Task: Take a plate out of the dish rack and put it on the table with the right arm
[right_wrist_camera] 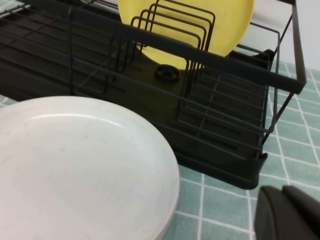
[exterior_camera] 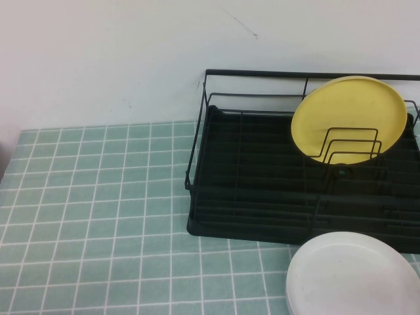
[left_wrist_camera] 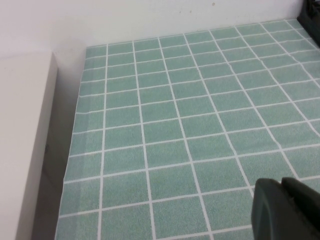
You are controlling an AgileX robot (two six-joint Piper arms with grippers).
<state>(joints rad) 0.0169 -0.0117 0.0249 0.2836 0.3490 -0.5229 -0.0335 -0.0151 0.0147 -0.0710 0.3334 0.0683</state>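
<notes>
The white plate lies flat on the green tiled table, just in front of the black dish rack. In the right wrist view the plate fills the near side, with the rack behind it. My right gripper is shut and empty, hovering over the tiles beside the plate and near the rack's corner. My left gripper is shut with nothing in it, above bare tiles far from the rack. Neither gripper appears in the high view.
A yellow plate stands upright in the rack's wire dividers. A white wall rises behind the table. In the left wrist view a pale block borders the table's edge.
</notes>
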